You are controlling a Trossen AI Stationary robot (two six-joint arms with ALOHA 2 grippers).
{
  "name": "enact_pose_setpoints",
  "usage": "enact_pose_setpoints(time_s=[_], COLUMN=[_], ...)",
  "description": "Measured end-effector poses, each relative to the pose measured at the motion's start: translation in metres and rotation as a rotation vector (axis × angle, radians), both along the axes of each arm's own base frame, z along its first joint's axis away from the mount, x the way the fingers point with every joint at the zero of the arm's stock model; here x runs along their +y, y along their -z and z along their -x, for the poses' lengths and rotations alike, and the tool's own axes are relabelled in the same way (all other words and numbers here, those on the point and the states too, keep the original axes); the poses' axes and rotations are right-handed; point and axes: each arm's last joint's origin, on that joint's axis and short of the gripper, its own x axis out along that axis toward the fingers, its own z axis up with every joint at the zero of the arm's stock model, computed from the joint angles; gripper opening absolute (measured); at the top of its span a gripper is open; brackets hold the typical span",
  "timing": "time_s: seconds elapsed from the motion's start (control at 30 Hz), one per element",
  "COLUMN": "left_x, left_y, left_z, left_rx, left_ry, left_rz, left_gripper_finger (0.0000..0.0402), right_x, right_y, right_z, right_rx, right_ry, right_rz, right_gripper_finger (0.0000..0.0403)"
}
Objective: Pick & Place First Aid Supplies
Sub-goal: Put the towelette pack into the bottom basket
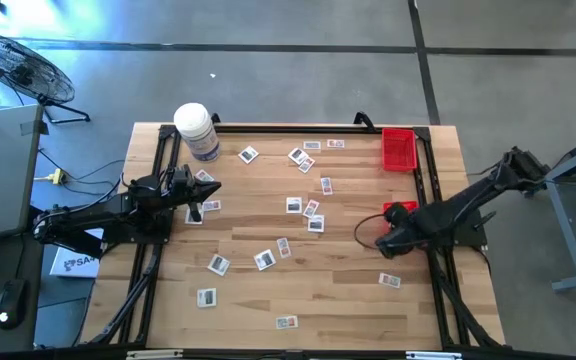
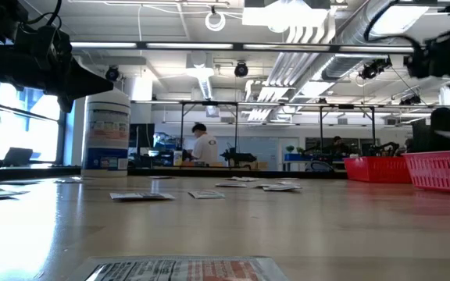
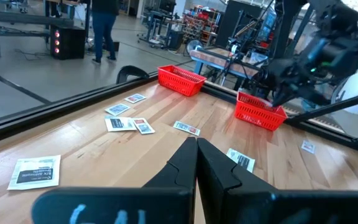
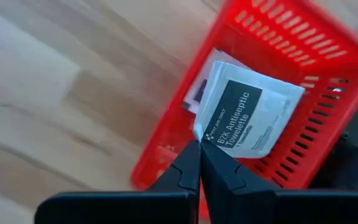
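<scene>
Several small white first aid packets [image 1: 312,214] lie flat, scattered over the wooden table [image 1: 338,290]. My right gripper [image 1: 392,216] hangs near the table's right edge over a red basket [image 4: 316,81], pointing down and shut on one white packet [image 4: 248,112] printed "Antiseptic Towelette". Another packet [image 4: 197,90] lies in that basket beneath it. My left gripper [image 3: 196,143] waits shut and level at the table's left side [image 1: 208,190], touching nothing. My right gripper pinches one corner of the packet [image 4: 202,135] between its two fingertips. The fingers come from above, pointing down. The rest of the packet sticks out past the fingertips, lifted clear over the red basket's open top.
A second red basket [image 1: 398,148] stands at the far right corner. A big white jar [image 1: 196,130] with a bluish label stands at the far left, just beyond my left gripper. A black frame [image 1: 158,170] runs along the table's sides. One packet [image 1: 389,280] lies near the right arm.
</scene>
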Motion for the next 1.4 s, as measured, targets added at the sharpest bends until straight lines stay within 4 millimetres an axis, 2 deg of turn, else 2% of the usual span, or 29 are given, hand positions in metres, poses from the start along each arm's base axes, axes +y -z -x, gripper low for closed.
enact_pose_setpoints(time_s=[0.13,0.37,0.7,0.83,0.97,1.1,1.2,1.3,1.4], left_x=[0.000,0.000,0.000,0.000,0.000,0.000,0.000,0.000,0.000], left_y=[0.000,0.000,0.000,0.000,0.000,0.000,0.000,0.000,0.000], left_z=[0.000,0.000,0.000,0.000,0.000,0.000,0.000,0.000,0.000], left_rx=[0.000,0.000,0.000,0.000,0.000,0.000,0.000,0.000,0.000], left_ry=[0.000,0.000,0.000,0.000,0.000,0.000,0.000,0.000,0.000], left_rz=[0.000,0.000,0.000,0.000,0.000,0.000,0.000,0.000,0.000], left_gripper_finger=[0.0001,0.0001,0.0001,0.0001,0.0001,0.0001,0.0001,0.0001,0.0001], right_x=[-0.010,-0.016,-0.025,-0.027,-0.026,-0.017,-0.005,0.007,0.014], right_y=[0.016,0.017,0.015,-0.001,-0.030,-0.053,-0.058,-0.051,-0.033], right_z=[-0.001,-0.006,-0.005,-0.010,-0.023,-0.047,-0.072,-0.099,-0.122], right_rx=[0.020,0.000,0.030,0.030,-0.066,-0.292,-0.468,-0.571,-0.566], right_ry=[-0.010,-0.004,0.050,0.052,0.021,-0.107,-0.285,-0.519,-0.791], right_rz=[-0.047,-0.061,-0.042,-0.034,0.000,0.025,0.058,0.114,0.198], right_gripper_finger=[0.0004,0.0013,0.0062,0.0066,0.0058,0.0051,0.0048,0.0050,0.0056])
